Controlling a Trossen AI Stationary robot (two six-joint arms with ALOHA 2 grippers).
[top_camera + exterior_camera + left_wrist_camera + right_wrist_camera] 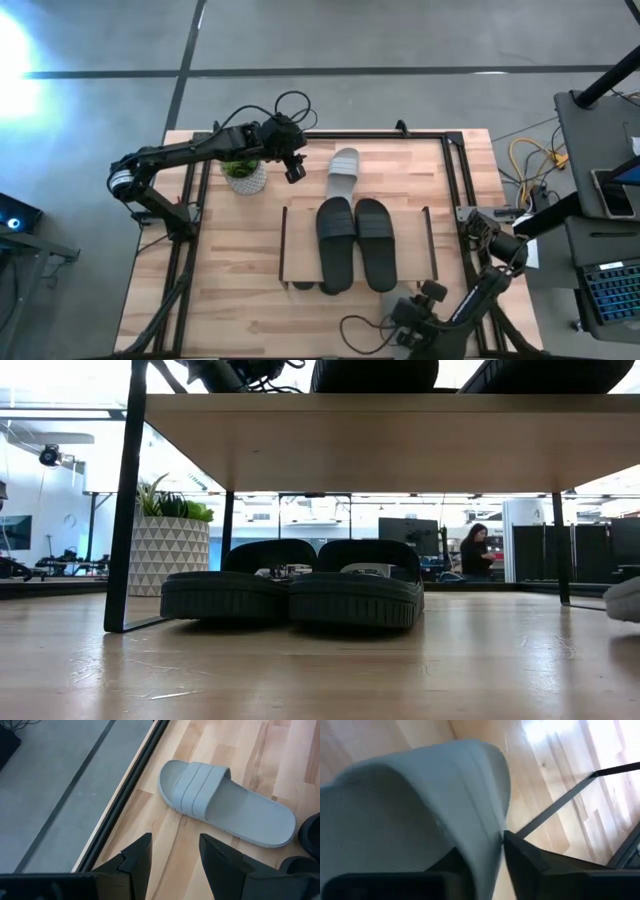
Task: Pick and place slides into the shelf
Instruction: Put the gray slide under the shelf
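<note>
Counting up: two black slides on the shelf (290,262) top, one (336,243) beside the other (375,243); two more dark slides underneath, left (225,592) and right (357,595); two grey slides, one (343,172) on the worktop, one (410,820) between the right arm's fingers; one plant (243,174); one shelf

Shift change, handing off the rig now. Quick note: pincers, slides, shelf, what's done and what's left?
Left pincer: open, hovering just short of the light grey rubber slide lying on the table behind the shelf.
Right pincer: part open, astride the strap of a second light grey slide, near the table's front right corner.
Low wooden-plank shelf with black metal frames: two black slides on top, two black slides underneath.
Left: shelve both grey slides.
</note>
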